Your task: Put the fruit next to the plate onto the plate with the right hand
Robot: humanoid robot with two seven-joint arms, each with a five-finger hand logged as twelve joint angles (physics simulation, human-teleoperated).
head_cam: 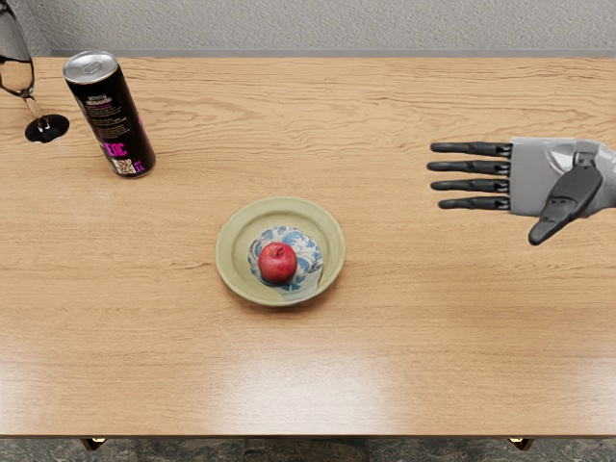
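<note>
Squarely in the middle of the plate, near the desk's centre: red apple. Well apart, hovering by the right edge: right hand, flat, fingers straight and parallel, thumb hanging down, holding nothing. Toward the far left corner: black can standing upright, wine glass just beside it.

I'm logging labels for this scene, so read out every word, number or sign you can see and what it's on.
"EIC": pink letters low on the black can, cut off by its curve, only roughly legible.
White print higher on the can: too small to read.
White patch near its base: blurred.
The plate, apple and wine glass: no text.
</note>
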